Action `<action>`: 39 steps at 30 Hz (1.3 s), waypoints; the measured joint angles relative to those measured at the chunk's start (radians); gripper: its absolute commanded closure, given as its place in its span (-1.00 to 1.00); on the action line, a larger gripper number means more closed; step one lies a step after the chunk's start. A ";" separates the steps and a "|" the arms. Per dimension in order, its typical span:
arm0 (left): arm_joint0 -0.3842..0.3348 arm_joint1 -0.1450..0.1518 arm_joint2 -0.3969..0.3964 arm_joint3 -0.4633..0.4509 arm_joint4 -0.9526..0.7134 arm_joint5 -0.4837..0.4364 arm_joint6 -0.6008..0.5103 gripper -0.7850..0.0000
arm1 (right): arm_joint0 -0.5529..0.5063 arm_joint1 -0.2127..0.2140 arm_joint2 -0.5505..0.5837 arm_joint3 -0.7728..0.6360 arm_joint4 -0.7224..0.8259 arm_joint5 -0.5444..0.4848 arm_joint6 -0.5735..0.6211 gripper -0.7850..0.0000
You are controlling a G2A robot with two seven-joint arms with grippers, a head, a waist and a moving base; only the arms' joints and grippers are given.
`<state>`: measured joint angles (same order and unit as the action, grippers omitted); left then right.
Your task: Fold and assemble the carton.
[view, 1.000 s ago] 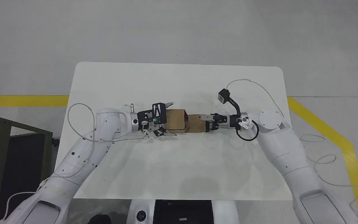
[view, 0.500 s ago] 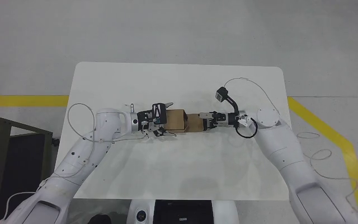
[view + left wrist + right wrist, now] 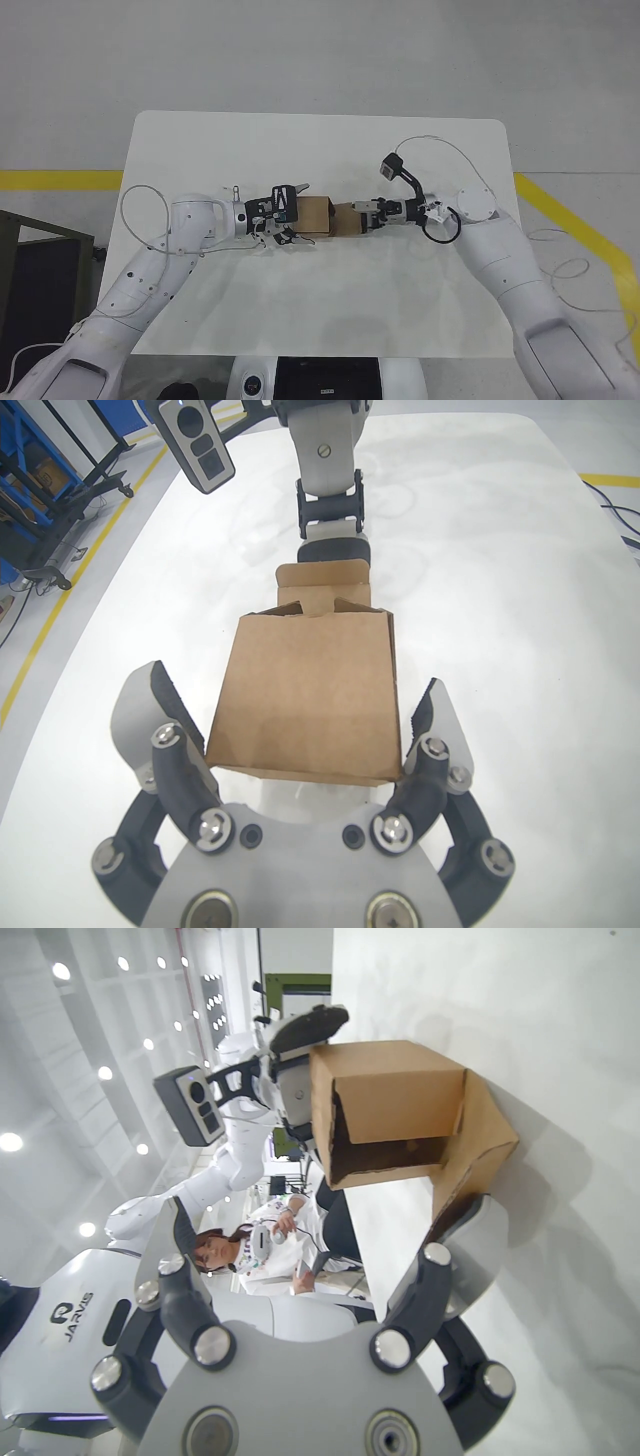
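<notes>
A brown carton (image 3: 318, 215) lies on its side mid-table, seen close up in the left wrist view (image 3: 310, 700). My left gripper (image 3: 300, 214) is open and straddles the carton's closed end, one finger (image 3: 167, 705) on each side. The carton's far end is open, with a tuck flap (image 3: 322, 575) sticking out. My right gripper (image 3: 362, 217) is open at that end. One of its fingers (image 3: 467, 1228) lies against the flap (image 3: 480, 1148); the other finger (image 3: 172, 1228) hangs free in the air. The hollow inside of the carton (image 3: 400, 1083) faces it.
The white table (image 3: 320, 300) is bare around the carton, with free room on every side. A loose cable (image 3: 450, 150) arcs over the table's far right. A yellow floor line (image 3: 60, 180) runs past both ends of the table.
My right gripper has barely moved, and the flap sticks out about as much as before. The left gripper and the carton have stayed put.
</notes>
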<state>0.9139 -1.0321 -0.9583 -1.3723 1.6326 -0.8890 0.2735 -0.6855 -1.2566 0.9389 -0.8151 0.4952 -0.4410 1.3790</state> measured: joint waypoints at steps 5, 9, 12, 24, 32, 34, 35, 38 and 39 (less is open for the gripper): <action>0.000 0.000 0.000 -0.001 0.002 -0.002 0.000 -1.00 | 0.020 -0.004 -0.034 0.004 -0.048 -0.015 -0.015 -1.00; 0.000 0.000 0.000 -0.002 0.002 -0.002 0.001 -1.00 | 0.023 -0.007 -0.045 0.013 -0.022 -0.020 -0.020 -1.00; 0.001 0.001 0.000 -0.002 0.002 -0.002 0.001 -1.00 | 0.025 -0.011 -0.049 0.022 0.013 -0.023 -0.023 -1.00; 0.002 0.001 0.000 -0.004 0.002 -0.003 -0.001 -1.00 | 0.021 -0.028 -0.054 -0.001 0.140 -0.018 -0.018 -1.00; 0.002 0.001 0.001 -0.005 0.002 -0.006 -0.003 -1.00 | 0.026 -0.040 -0.075 0.001 0.138 -0.015 -0.015 -1.00; 0.002 0.001 0.001 -0.005 0.002 -0.005 -0.004 -1.00 | 0.028 -0.042 -0.079 0.003 0.134 -0.015 -0.015 -1.00; 0.002 0.001 0.002 -0.005 0.003 -0.005 -0.005 -1.00 | 0.028 -0.043 -0.081 0.003 0.129 -0.015 -0.015 -1.00; 0.002 0.000 0.002 -0.004 0.003 -0.007 -0.005 -1.00 | 0.030 -0.046 -0.088 0.005 0.113 -0.020 -0.020 -0.72; 0.002 0.000 0.003 -0.004 0.003 -0.007 -0.005 -1.00 | 0.030 -0.046 -0.089 0.006 0.112 -0.021 -0.021 -0.72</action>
<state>0.9163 -1.0317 -0.9557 -1.3758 1.6352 -0.8959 0.2681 -0.6553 -1.3029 0.8500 -0.8091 0.6074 -0.4617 1.3584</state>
